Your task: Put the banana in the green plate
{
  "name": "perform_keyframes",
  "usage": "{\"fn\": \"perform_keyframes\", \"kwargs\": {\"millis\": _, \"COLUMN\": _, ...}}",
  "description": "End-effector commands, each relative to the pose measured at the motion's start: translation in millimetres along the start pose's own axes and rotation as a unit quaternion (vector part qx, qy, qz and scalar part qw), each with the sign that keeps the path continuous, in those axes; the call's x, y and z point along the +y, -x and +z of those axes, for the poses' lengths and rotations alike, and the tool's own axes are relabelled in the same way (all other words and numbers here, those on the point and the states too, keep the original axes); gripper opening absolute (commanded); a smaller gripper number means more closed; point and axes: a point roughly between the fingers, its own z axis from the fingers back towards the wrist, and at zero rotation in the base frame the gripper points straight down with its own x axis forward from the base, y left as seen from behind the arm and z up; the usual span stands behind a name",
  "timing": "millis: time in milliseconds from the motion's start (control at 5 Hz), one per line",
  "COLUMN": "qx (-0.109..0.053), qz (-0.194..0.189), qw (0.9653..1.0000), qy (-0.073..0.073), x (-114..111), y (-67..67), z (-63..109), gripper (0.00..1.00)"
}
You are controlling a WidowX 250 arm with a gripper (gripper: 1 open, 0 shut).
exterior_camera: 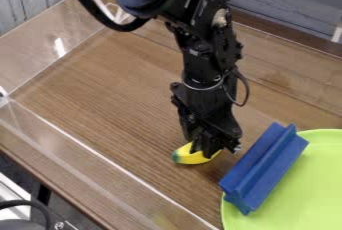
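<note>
On wood-grain desk (107, 84), clear walls around. Banana (193, 157) directly under end effector (206, 146), pinched tight. Green plate (305, 189) at four o'clock.

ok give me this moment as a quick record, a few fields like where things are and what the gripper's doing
surface: wooden table
banana: just off the table, left of the blue block, not on the plate
gripper: pointing down, shut on the banana
green plate: at the lower right corner, partly out of frame
blue block: lying half on the plate's left rim
task state: banana gripped and starting to be lifted
</note>
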Motion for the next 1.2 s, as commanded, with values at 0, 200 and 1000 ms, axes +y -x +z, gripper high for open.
{"fn": "perform_keyframes", "kwargs": {"millis": 0, "qx": -0.006, "qz": 0.001, "qw": 1.0000, "qy": -0.005, "x": 4, "y": -5.5, "z": 7.7, "gripper": 0.00}}
{"fn": "perform_keyframes", "kwargs": {"millis": 200, "qx": -0.002, "qz": 0.000, "qw": 1.0000, "qy": -0.007, "x": 4, "y": -5.6, "z": 11.9, "gripper": 0.00}}
{"fn": "perform_keyframes", "kwargs": {"millis": 1000, "qx": 0.009, "qz": 0.000, "qw": 0.9998, "qy": -0.016, "x": 3, "y": -6.9, "z": 27.9, "gripper": 0.00}}
